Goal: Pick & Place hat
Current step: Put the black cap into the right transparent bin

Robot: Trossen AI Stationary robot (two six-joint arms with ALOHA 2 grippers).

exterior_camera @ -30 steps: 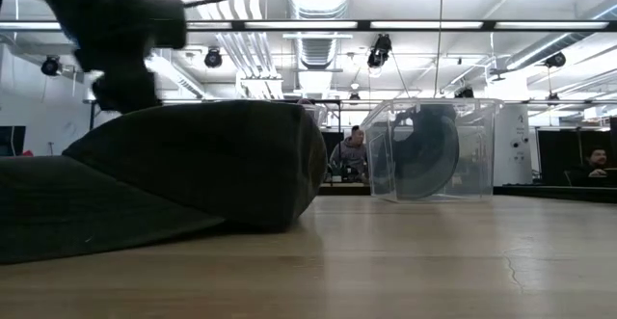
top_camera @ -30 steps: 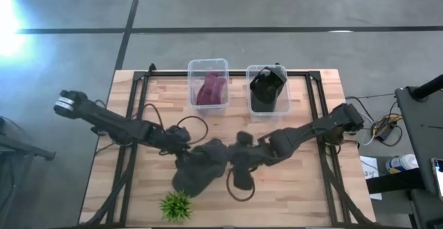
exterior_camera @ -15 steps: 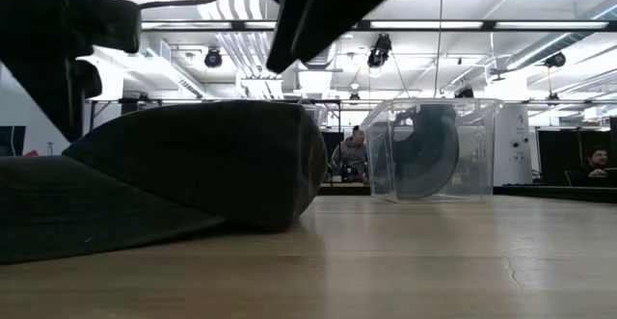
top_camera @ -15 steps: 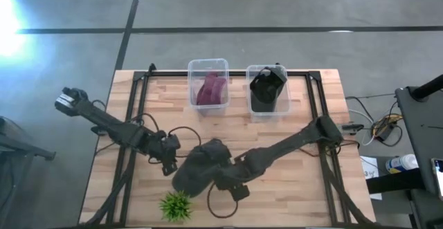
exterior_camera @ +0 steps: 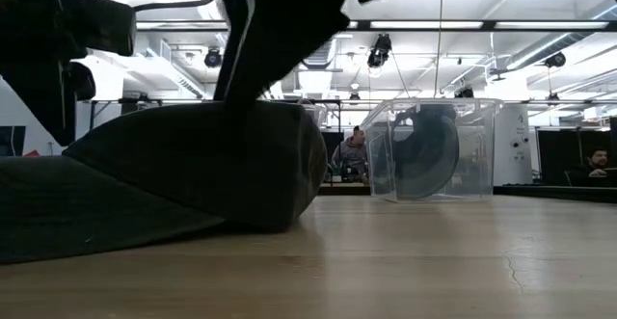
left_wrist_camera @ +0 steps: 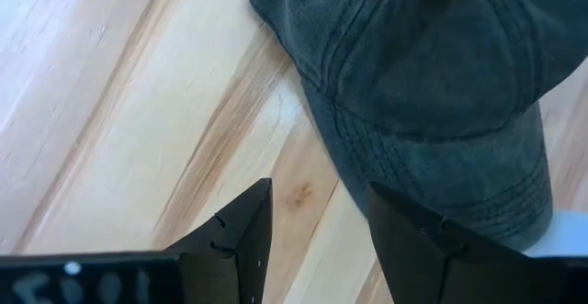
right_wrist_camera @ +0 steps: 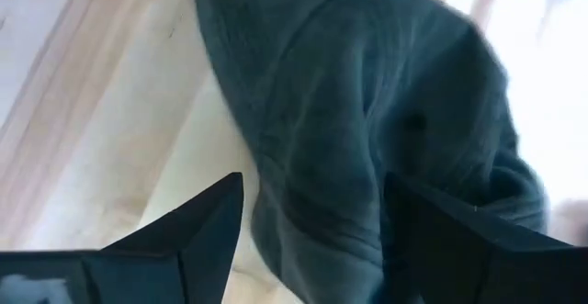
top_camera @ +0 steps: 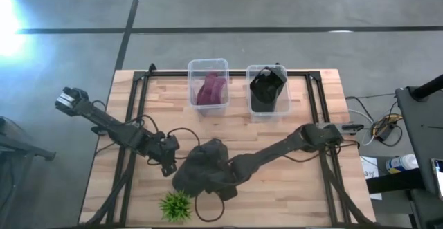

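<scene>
A dark grey cap (top_camera: 201, 170) lies on the wooden table, near its front edge, resting on its brim and crown rim; it also shows in the low view (exterior_camera: 183, 170). My right gripper (top_camera: 220, 184) is open and stands low over the cap's near right part; in the right wrist view (right_wrist_camera: 312, 185) the cap's crown (right_wrist_camera: 367, 111) fills the room between and beyond the fingers. My left gripper (top_camera: 168, 161) is open and empty just left of the cap, over bare wood (left_wrist_camera: 317, 203), beside the cap's stitched edge (left_wrist_camera: 432, 157). My right gripper comes at the cap's crown (right_wrist_camera: 322, 157) from above with open fingers, one on either side of a hump of cloth. I cannot tell whether the fingers touch it. The cap lies flat on the table.
Two clear bins stand at the far edge: one holds purple cloth (top_camera: 210, 87), the other a dark cap (top_camera: 266, 87), which also shows in the low view (exterior_camera: 434, 150). A small green plant (top_camera: 176, 205) stands at the near edge, just in front of the cap. People sit in the room behind.
My right gripper has gone toward the table's left and near edge and come down over the cap. My left gripper has drawn back from the cap toward the left and near edge. The cap has stayed where it was.
</scene>
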